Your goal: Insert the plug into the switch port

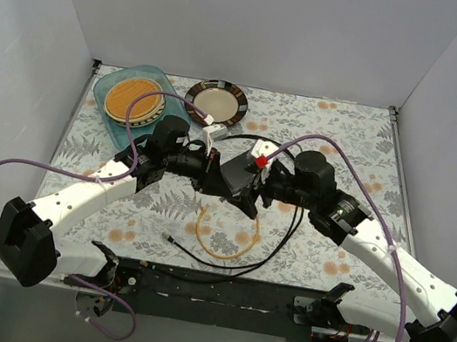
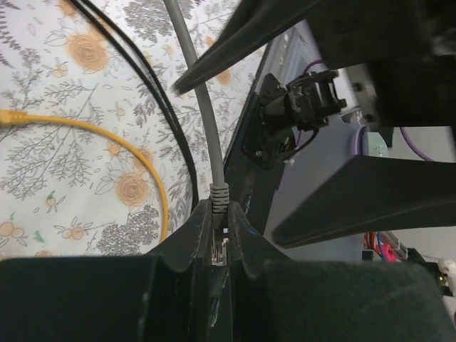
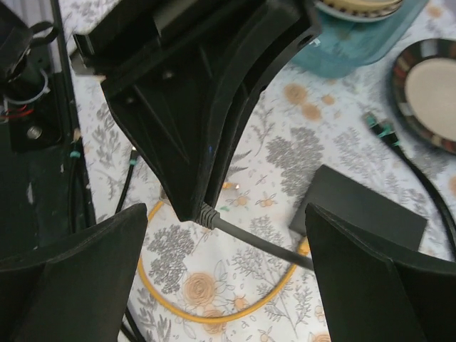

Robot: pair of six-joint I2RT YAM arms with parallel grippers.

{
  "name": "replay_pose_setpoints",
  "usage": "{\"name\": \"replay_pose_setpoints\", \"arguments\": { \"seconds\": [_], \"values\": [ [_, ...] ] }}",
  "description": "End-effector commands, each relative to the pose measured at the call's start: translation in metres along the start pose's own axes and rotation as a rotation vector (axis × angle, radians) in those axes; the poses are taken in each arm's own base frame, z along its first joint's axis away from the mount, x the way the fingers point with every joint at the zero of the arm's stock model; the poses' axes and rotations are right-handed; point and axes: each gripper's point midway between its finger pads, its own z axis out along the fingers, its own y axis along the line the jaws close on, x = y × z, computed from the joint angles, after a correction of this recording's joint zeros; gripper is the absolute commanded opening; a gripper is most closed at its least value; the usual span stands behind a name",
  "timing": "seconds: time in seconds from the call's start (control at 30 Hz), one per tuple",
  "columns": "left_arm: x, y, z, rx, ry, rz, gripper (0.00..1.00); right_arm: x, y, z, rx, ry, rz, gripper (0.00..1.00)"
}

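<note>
A floral cloth (image 1: 348, 148) is spread over the table, which is boxed in by plain white walls (image 1: 238, 13). The plug (image 2: 219, 194) (on a grey cable) is pinched between the closed fingers of the left gripper (image 2: 219, 211), over the cloth. The right gripper (image 3: 226, 235) is spread wide with nothing held. The switch (image 3: 360, 206) is laid flat beside it, but its ports cannot be made out. A yellow cable (image 2: 107, 132) is looped nearby.

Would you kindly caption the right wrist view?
Left pincer shut on the grey-booted plug of a grey cable, above a thin yellow cable loop.
</note>
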Motion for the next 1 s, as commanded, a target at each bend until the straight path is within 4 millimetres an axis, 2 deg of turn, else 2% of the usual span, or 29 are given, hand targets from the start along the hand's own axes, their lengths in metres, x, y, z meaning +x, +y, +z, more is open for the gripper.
{"name": "replay_pose_setpoints", "arguments": {
  "seconds": [0.0, 0.2, 0.3, 0.5, 0.53, 0.57, 0.7, 0.73, 0.77, 0.83, 0.87, 0.9, 0.97],
  "values": [
    [-0.008, -0.045, -0.014, 0.164, 0.01, 0.106, 0.0, -0.006, 0.021, 0.004, -0.149, 0.007, -0.028, 0.98],
    [-0.019, -0.058, -0.023, 0.172, -0.034, 0.163, 0.0, 0.014, 0.027, 0.005, -0.182, 0.069, -0.009, 0.96],
    [-0.024, -0.057, -0.024, 0.149, -0.047, 0.167, 0.0, 0.019, 0.03, 0.005, -0.196, 0.084, 0.002, 0.93],
    [-0.033, -0.067, -0.023, 0.191, -0.059, 0.162, 0.0, 0.025, 0.041, 0.013, -0.261, 0.088, 0.057, 0.75],
    [-0.035, -0.07, -0.024, 0.209, -0.067, 0.174, 0.0, 0.028, 0.042, 0.016, -0.269, 0.096, 0.084, 0.56],
    [-0.036, -0.072, -0.024, 0.219, -0.07, 0.177, 0.0, 0.028, 0.043, 0.017, -0.273, 0.096, 0.097, 0.45],
    [-0.043, -0.076, -0.025, 0.227, -0.084, 0.183, 0.0, 0.025, 0.038, 0.023, -0.248, 0.077, 0.125, 0.21],
    [-0.044, -0.076, -0.025, 0.221, -0.089, 0.183, 0.0, 0.022, 0.036, 0.023, -0.236, 0.072, 0.125, 0.09],
    [-0.047, -0.077, -0.026, 0.211, -0.102, 0.19, 0.0, 0.019, 0.034, 0.023, -0.222, 0.065, 0.123, 0.03],
    [-0.05, -0.075, -0.028, 0.184, -0.123, 0.19, 0.18, 0.011, 0.028, 0.02, -0.185, 0.046, 0.116, 0.01],
    [-0.056, -0.068, -0.027, 0.133, -0.154, 0.188, 0.35, 0.005, 0.026, 0.018, -0.171, 0.028, 0.11, 0.01],
    [-0.06, -0.066, -0.03, 0.104, -0.179, 0.192, 0.68, -0.006, 0.023, 0.012, -0.145, -0.004, 0.092, 0.01],
    [-0.068, -0.052, -0.033, 0.0, -0.231, 0.166, 0.83, -0.021, 0.016, 0.005, -0.099, -0.049, 0.083, 0.01]
  ]
}}
